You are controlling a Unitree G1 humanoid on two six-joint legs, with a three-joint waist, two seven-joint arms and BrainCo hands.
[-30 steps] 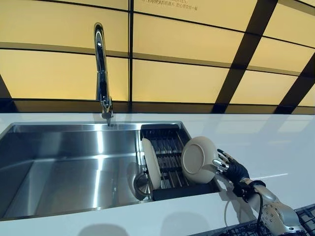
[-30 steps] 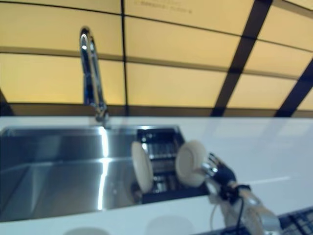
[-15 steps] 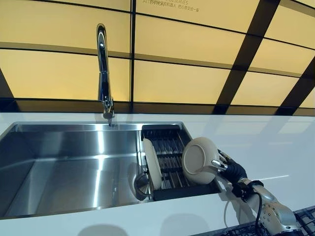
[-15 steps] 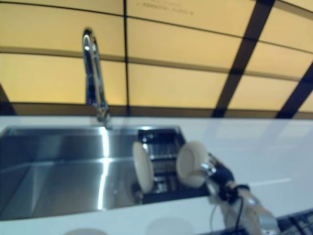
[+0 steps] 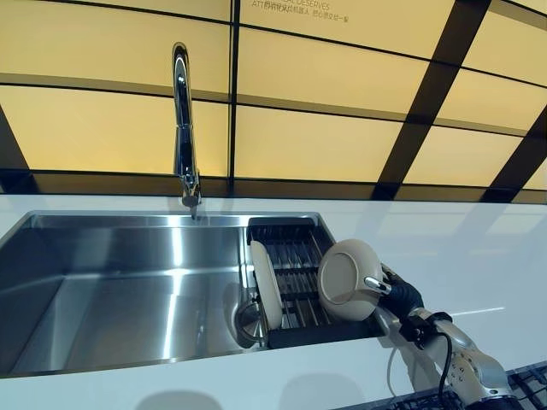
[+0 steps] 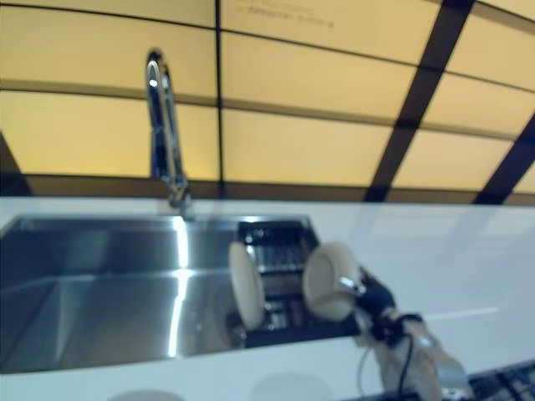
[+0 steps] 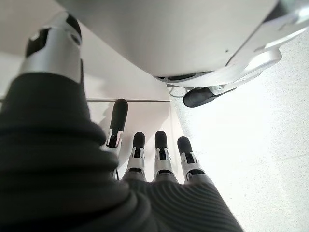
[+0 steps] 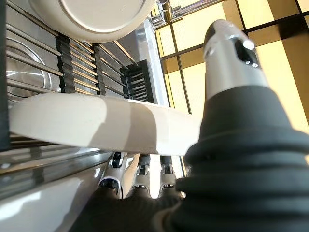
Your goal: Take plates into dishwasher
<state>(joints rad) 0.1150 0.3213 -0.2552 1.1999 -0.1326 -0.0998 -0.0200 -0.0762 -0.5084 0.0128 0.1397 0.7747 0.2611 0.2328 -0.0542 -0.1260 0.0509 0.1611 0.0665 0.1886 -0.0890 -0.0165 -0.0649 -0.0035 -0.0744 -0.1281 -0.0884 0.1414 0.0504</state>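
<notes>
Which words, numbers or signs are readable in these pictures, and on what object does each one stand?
Small print line on the top yellow wall panel: "DESERVES ATTENTION" partly readable, the rest too small and blurred.
Held plate, racked plate, faucet, sink: no text visible.

Head stereo pair looks down at sink [image 5: 128,290], same scene; wrist cams v. close: right on rack [image 8: 72,63], left floorward.
</notes>
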